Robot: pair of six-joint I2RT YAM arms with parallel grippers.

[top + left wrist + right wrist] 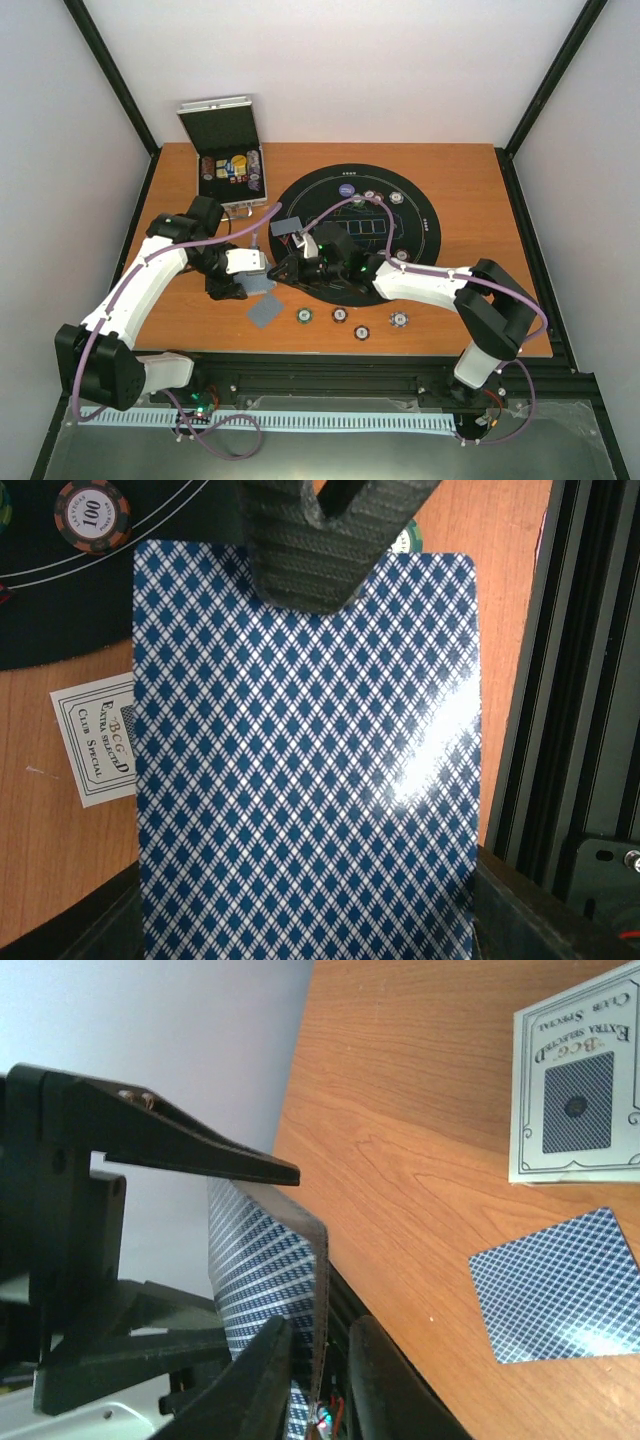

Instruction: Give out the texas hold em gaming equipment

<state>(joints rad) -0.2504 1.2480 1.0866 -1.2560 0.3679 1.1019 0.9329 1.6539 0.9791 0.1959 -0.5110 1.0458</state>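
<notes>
Left jaws pinched deck [300,780]; right jaws straddled its 12 o'clock edge, grip unclear. Box [95,742], 9 o'clock: "BCG Extra Selected Club Special".

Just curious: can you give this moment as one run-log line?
left tool: holds card stack | right tool: fingers straddle its edge | table: loose card, card box, chips

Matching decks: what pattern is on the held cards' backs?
Blue-and-white diamond lattice on the cards; left wrist view shows it best.
</notes>
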